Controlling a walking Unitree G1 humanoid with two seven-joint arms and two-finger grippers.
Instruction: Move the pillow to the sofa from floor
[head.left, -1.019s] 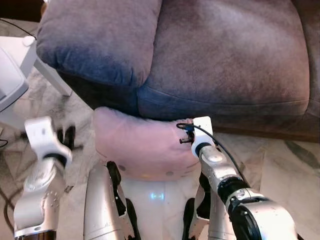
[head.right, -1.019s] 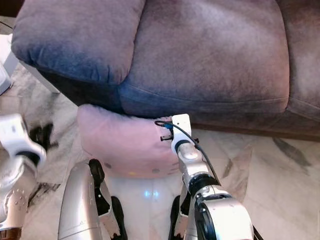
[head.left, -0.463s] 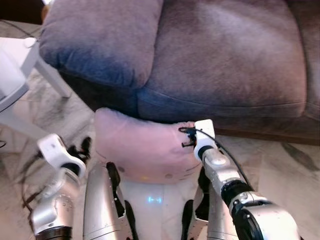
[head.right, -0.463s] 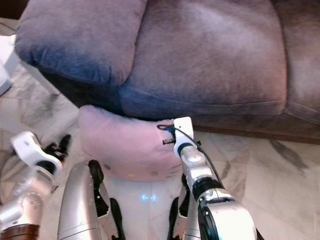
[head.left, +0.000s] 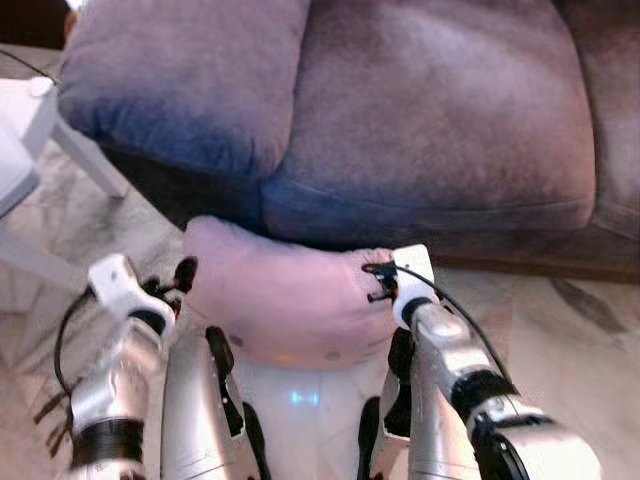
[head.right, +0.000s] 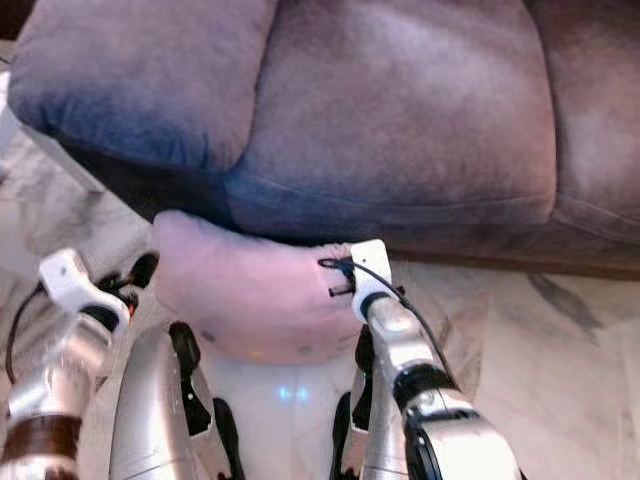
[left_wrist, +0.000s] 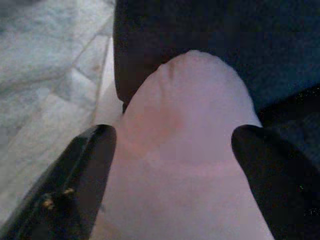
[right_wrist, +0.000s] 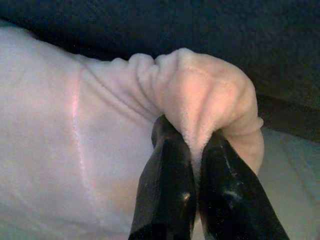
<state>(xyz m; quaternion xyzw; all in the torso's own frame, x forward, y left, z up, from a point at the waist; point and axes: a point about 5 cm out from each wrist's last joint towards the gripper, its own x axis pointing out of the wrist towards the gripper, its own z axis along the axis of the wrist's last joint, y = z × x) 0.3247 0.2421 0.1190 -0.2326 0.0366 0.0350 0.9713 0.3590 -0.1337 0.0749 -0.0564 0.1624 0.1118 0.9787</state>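
Where the jaws meet the fabric: the right gripper has its two black fingers pressed together on a bunched fold at the right-hand corner of the pink pillow.

Right jaws: clamped on the pillow, with plush cloth squeezed up between and over the fingertips.

Left jaws: spread wide apart; the left gripper has one finger on each side of the pillow's left end, and whether they touch the cloth cannot be told.

Left gripper, head views: it sits at the pillow's left edge, low beside the robot's left leg.

Right gripper, head views: its white wrist block and black cable sit at the pillow's right corner; the black fingertips themselves are visible just left of the block.

Pillow: a soft pink cushion, lying across the front of the sofa base, between the two arms and above the robot's legs; its upper edge is in plain view in front of the sofa base. Whether its underside rests on the floor cannot be told.

Sofa: grey-purple upholstery, with a padded armrest to the robot's left and the seat cushion just behind the pillow.

Floor: pale marbled tile, with a small bluish light reflected between the robot's legs.

Far left: white furniture standing beside the armrest.
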